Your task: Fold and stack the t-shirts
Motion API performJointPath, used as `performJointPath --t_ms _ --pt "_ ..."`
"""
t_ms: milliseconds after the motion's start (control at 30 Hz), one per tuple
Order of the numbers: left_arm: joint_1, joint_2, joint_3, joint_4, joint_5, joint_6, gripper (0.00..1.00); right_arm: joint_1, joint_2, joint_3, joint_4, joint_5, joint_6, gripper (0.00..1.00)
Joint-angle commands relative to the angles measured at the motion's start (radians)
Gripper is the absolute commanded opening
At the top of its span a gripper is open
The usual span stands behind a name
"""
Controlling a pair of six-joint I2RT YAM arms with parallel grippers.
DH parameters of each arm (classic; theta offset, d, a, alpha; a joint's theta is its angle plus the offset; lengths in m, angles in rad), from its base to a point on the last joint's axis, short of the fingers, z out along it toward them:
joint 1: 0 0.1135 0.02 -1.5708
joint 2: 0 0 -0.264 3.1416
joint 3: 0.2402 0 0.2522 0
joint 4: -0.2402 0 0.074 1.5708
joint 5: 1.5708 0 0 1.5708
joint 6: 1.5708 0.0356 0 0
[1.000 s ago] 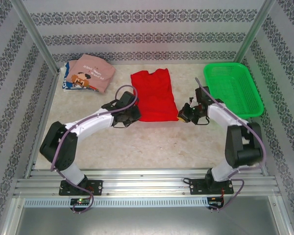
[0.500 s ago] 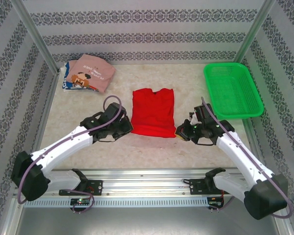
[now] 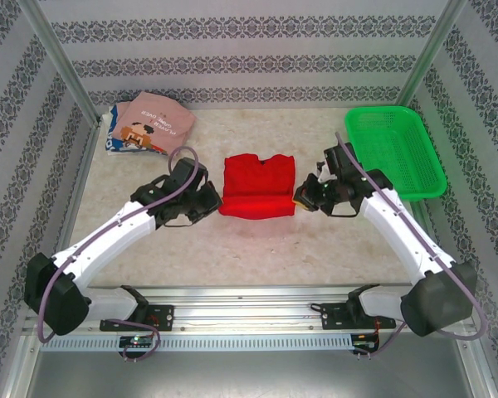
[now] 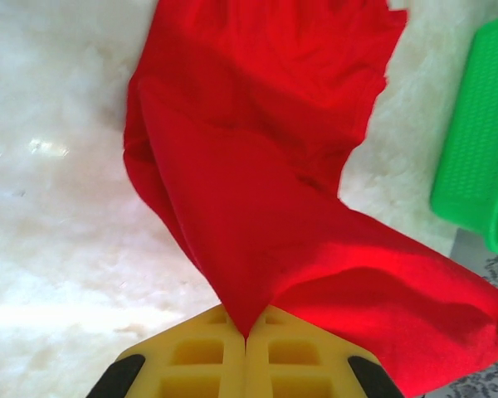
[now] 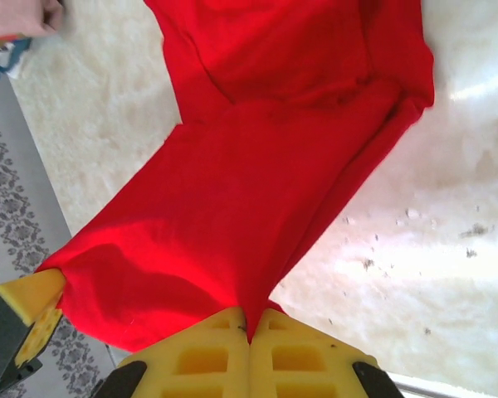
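The red t-shirt (image 3: 256, 189) lies mid-table with its near edge lifted and doubled back over the rest. My left gripper (image 3: 213, 199) is shut on the shirt's left near corner (image 4: 247, 319). My right gripper (image 3: 301, 197) is shut on the right near corner (image 5: 251, 319). Red cloth (image 4: 315, 249) stretches taut between the two grippers. At the far left, the dusty-pink t-shirt with a printed graphic (image 3: 155, 123) lies folded on top of a white-blue one (image 3: 114, 143).
A green mesh basket (image 3: 396, 151) stands at the far right, close behind the right arm, and its wall (image 4: 481, 141) shows in the left wrist view. Metal frame posts (image 3: 58, 62) rise at the back corners. Bare table (image 3: 257, 249) lies between the shirt and the arm bases.
Both grippers first pulled the red shirt toward the near side, then lifted its near edge and carried it back over the shirt. The shirt now looks shorter, folded over itself.
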Motion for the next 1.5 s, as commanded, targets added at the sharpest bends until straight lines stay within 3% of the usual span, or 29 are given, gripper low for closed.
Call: performJointPath --t_ms 0,467,1467 --pt "0.031 0.046 0.083 -0.016 0.037 0.063 0.0 -0.027 0.037 0.064 -0.059 0.027 -0.064 0.0" --pt "0.14 0.226 0.219 0.023 0.129 0.148 0.0 -0.11 0.22 0.255 -0.075 0.032 -0.161 0.0" --pt "0.283 0.572 0.47 0.058 0.216 0.253 0.0 -0.172 0.679 0.613 -0.063 0.042 -0.232 0.0"
